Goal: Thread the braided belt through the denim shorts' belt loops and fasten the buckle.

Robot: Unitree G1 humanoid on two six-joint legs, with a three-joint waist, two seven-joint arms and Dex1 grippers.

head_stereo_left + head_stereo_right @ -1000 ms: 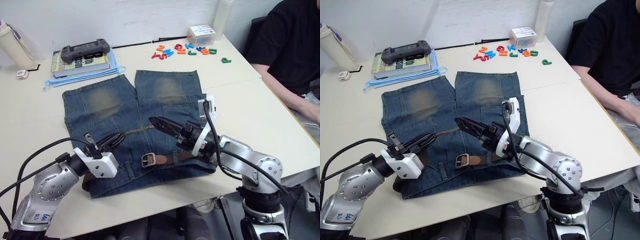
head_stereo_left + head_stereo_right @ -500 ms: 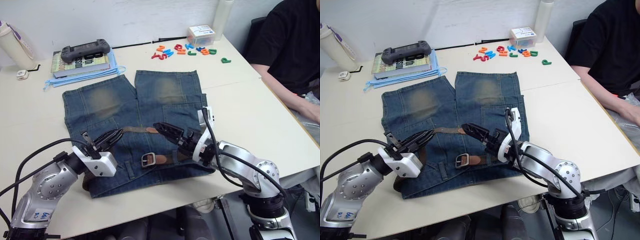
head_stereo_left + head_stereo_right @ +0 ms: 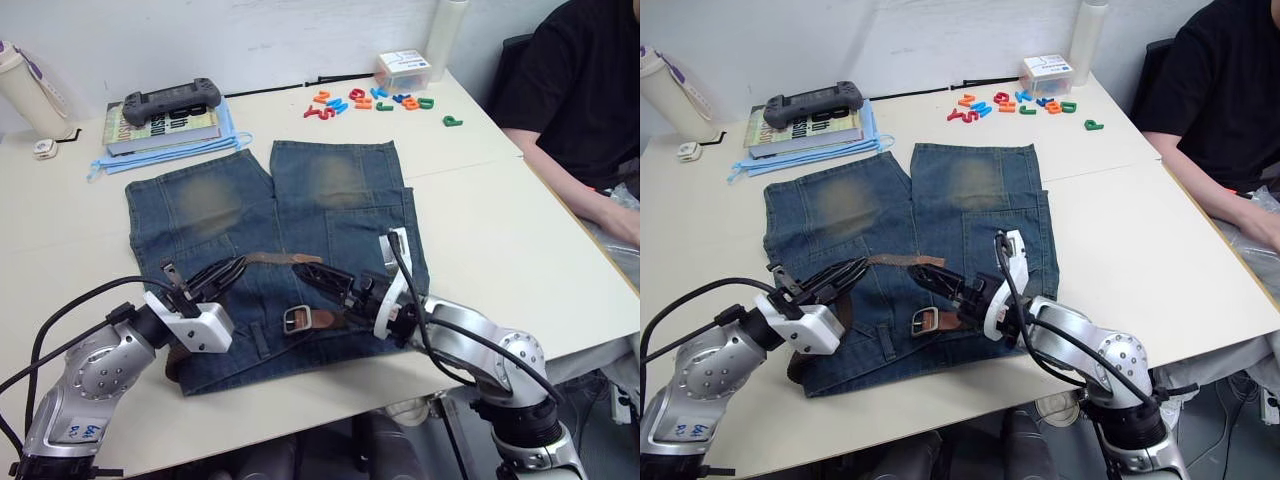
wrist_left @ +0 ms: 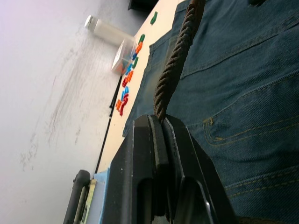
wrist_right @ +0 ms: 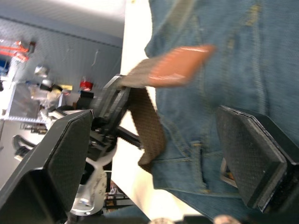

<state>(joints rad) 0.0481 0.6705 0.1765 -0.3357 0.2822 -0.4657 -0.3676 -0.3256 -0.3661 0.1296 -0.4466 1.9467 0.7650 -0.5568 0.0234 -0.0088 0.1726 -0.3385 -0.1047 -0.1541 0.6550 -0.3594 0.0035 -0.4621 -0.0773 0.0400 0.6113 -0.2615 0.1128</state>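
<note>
Right now your faded blue denim shorts (image 3: pixel 270 250) with the yellowish worn patches lie flat on the pale tabletop (image 3: pixel 500 210), legs pointing away from you and waistband at the near edge, so take them as your landmark. Your left gripper (image 3: pixel 222 274) sits over the shorts' left side just above the waistband, and its two black fingers (image 4: pixel 156 140) are pressed together, pinching the dark brown braided belt (image 4: pixel 175 65); the left wrist view shows the woven strap running straight out from between the fingertips across the denim. From that pinch the strap crosses the middle of the shorts to its tan leather tip (image 3: pixel 300 259), which sticks out free in the air above the denim near the crotch seam. Your right gripper (image 3: pixel 322 276) hovers over the shorts' middle, just beside that tan tip, with its fingers (image 5: pixel 252 158) spread wide apart and nothing between them. The silver rectangular buckle (image 3: pixel 295 320) with its tan leather end piece rests on the waistband near the centre of the shorts, just toward you from the right gripper and not fastened. You cannot make out the belt loops clearly enough to say which ones the strap passes through. Beyond the shorts' left leg lies a book (image 3: pixel 165 127) with a dark grey game controller (image 3: pixel 170 99) on top of it, and beyond the right leg sit scattered coloured plastic letters (image 3: pixel 370 100). A person in a black top (image 3: pixel 570 90) sits to the right of the shorts.
</note>
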